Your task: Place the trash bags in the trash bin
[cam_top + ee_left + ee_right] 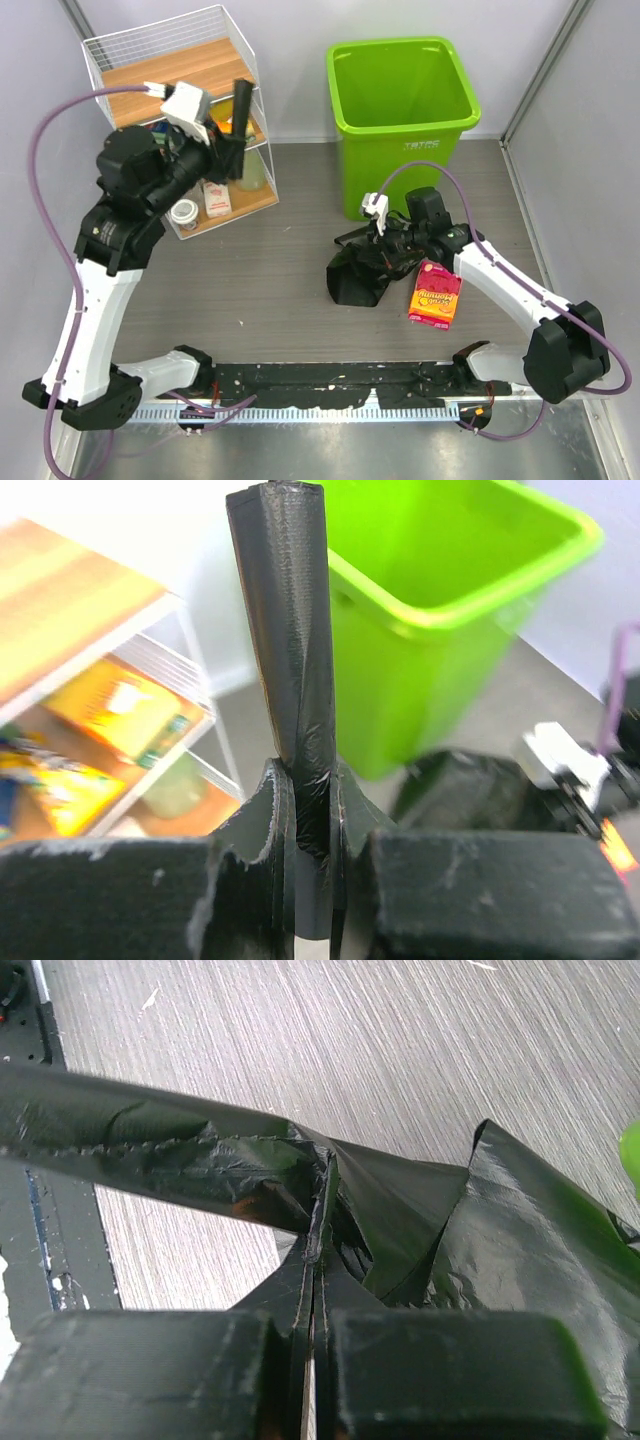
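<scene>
Left gripper point(310, 815) raised at 10 o'clock, in front of shelf point(190, 65); jaws nearly closed, clamping the lower end of black roll point(290, 630), which stands upright. Right gripper point(318, 1250) low over table point(250, 290), right of centre; jaws fully closed, pinching a fold of bag point(358, 280). Bag lies crumpled on table at 6 o'clock of bin point(385, 170), near it but outside; one edge stretched taut from the pinch. Bin upright at 12–1 o'clock by the back wall, mouth open. Orange packet point(435, 293) flat at bag's 3 o'clock; touching or just beside, cannot tell
</scene>
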{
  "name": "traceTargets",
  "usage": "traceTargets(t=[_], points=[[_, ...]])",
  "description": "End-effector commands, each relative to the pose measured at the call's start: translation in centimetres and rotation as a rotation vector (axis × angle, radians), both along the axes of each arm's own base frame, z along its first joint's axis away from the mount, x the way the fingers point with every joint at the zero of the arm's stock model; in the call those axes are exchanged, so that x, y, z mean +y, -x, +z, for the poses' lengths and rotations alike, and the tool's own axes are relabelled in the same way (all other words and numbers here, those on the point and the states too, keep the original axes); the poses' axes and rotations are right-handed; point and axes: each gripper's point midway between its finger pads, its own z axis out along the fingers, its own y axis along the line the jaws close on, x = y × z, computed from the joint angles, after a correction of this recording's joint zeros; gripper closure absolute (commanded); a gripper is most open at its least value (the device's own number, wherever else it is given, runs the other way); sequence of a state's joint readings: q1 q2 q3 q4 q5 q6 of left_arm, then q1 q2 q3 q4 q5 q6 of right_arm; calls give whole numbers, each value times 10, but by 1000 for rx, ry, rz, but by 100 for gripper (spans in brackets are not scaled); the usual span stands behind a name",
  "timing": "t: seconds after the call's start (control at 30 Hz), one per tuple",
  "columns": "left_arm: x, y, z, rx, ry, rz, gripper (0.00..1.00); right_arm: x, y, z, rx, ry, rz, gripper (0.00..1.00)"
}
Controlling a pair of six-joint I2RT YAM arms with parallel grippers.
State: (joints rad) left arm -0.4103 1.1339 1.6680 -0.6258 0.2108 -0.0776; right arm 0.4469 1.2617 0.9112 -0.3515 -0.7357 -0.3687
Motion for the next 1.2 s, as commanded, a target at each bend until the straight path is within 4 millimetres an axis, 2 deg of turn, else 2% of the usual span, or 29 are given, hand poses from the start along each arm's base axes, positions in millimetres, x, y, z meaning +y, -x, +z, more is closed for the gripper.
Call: traceTargets(t=[0.0, 0.1, 0.23, 0.3, 0.33, 0.37, 0.43, 0.47, 0.67, 0.83, 1.03, 1.17], points=[[57, -29, 51, -155, -64, 328, 100, -3, -16, 15, -55, 18, -50, 98], [67, -44, 73, -190, -65, 413, 100, -2, -17, 15, -54, 11, -49, 98], [76, -74, 89, -215, -89, 515, 100, -2, -17, 14, -52, 14, -48, 98], [81, -91, 93, -229, -155, 565, 100, -2, -17, 12, -51, 20, -48, 99], [82, -106, 88, -223, -206, 584, 100, -3, -17, 12, -55, 21, -50, 99], [87, -112, 96, -242, -232, 612, 100, -3, -17, 12, -59, 23, -49, 99], [94, -131, 92, -239, -291, 656, 100, -4, -16, 9, -55, 25, -46, 99], [101, -134, 100, -259, -301, 689, 100, -4, -16, 8, -52, 28, -48, 99], [125, -172, 101, -325, -506, 827, 100, -4, -15, 6, -53, 32, -42, 98], [145, -190, 101, -347, -628, 874, 100, -6, -14, 3, -51, 42, -41, 99], [156, -211, 77, -307, -806, 866, 100, -6, -14, 0, -45, 48, -37, 99], [167, -220, 69, -289, -890, 871, 100, -6, -13, -2, -36, 53, -34, 99]])
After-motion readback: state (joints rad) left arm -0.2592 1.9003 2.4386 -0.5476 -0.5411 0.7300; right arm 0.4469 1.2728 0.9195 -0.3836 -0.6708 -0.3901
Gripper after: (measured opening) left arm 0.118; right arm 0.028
